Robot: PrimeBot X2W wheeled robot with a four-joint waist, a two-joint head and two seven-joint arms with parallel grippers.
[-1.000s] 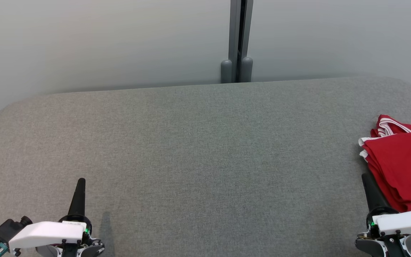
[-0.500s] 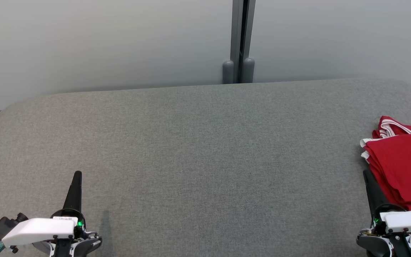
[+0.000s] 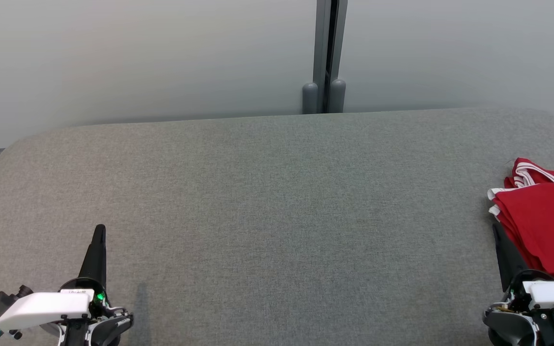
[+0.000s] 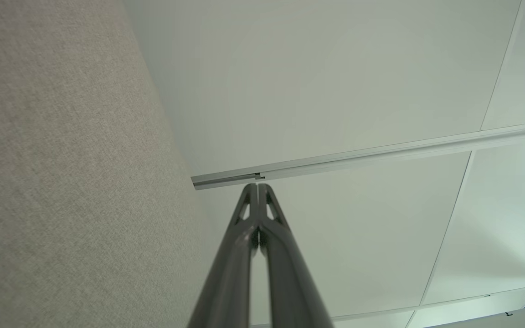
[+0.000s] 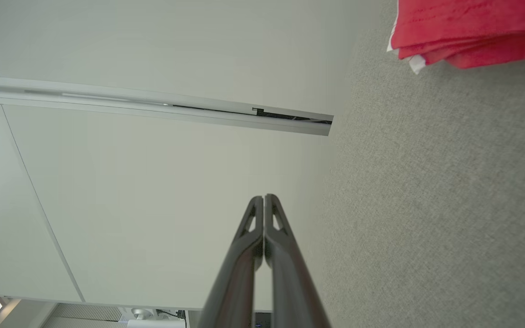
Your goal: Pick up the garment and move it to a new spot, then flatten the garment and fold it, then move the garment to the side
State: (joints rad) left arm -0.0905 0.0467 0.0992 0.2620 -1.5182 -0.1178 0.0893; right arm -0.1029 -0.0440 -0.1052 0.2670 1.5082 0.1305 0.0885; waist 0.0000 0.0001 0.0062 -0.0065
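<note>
The garment (image 3: 546, 216), red with white trim, lies folded at the right edge of the grey fabric table (image 3: 277, 202), cut off by the frame; its stacked edges show in the right wrist view as garment (image 5: 467, 32). My right gripper (image 3: 497, 229) stands shut and empty just left of the garment's near corner; its tips right gripper (image 5: 264, 198) meet. At the lower left my left gripper (image 3: 99, 229) is shut with nothing in it, and its tips left gripper (image 4: 257, 186) touch.
A pale wall (image 3: 137, 57) with a grey vertical post (image 3: 325, 57) stands behind the table's far edge. The table's corners are rounded. A metal rail (image 4: 362, 157) crosses the wall panels.
Both grippers have risen slightly. The whole picture has shifted slightly, so the camera moved. The garment lies as before.
</note>
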